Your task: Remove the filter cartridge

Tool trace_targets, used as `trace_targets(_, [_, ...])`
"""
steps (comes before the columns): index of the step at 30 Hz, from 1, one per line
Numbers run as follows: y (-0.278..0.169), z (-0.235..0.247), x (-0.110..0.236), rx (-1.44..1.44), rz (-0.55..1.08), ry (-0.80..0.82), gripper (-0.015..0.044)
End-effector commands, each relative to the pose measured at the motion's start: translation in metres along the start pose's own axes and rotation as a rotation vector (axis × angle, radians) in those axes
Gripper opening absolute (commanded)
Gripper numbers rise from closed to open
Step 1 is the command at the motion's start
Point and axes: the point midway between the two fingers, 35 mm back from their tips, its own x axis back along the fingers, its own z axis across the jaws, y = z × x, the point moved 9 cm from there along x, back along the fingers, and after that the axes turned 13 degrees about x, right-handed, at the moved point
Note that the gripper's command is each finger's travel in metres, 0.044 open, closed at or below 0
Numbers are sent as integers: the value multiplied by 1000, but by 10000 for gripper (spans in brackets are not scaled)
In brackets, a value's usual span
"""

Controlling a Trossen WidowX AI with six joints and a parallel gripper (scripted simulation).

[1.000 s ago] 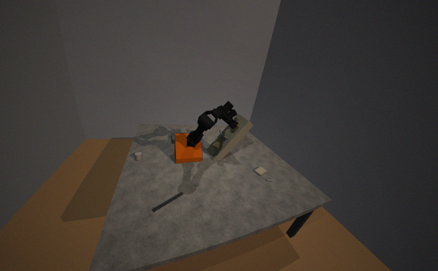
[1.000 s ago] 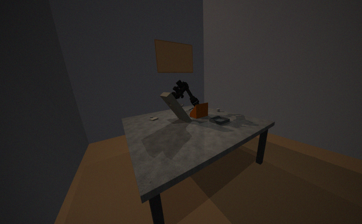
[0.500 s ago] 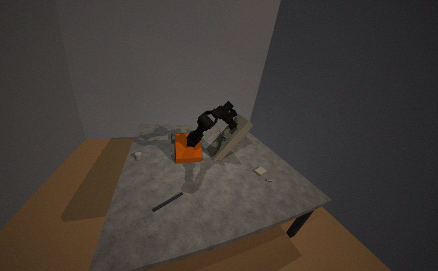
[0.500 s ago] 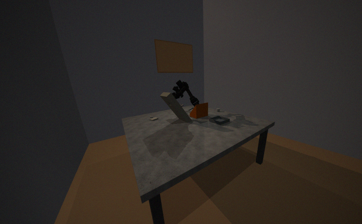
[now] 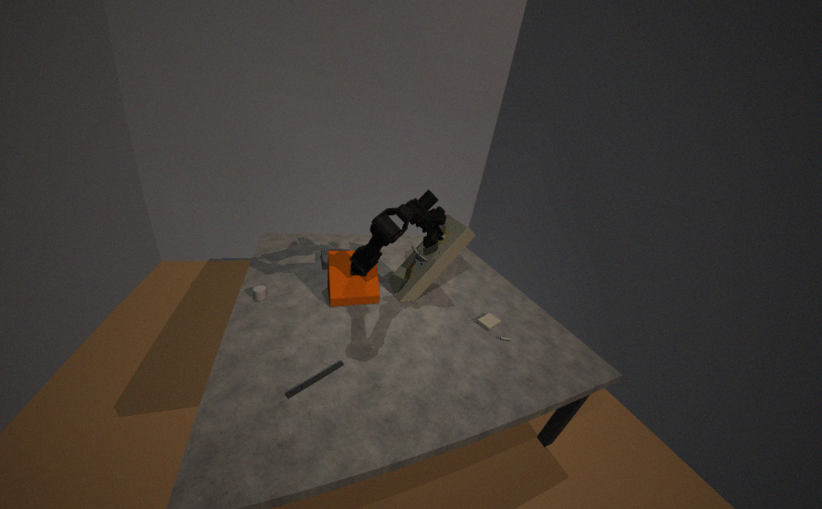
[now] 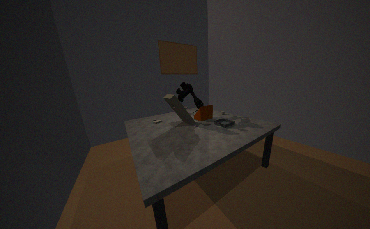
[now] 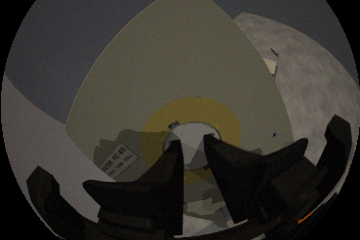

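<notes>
The tool (image 7: 192, 156) is pinched nearly closed on the filter cartridge (image 7: 192, 139), fingers in its face slots, still seated in the tilted service panel (image 7: 175, 61), presumably for pulling.
</notes>
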Motion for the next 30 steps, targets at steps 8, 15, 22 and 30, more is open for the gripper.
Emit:
trace_targets(8, [0,0,-9,-370,14,-2,0])
trace_targets(15, [0,0,-10,-599,13,-3,0])
trace_targets(22, [0,0,-9,-840,13,-5,0])
trace_targets(30, [0,0,-9,-1118,13,-7,0])
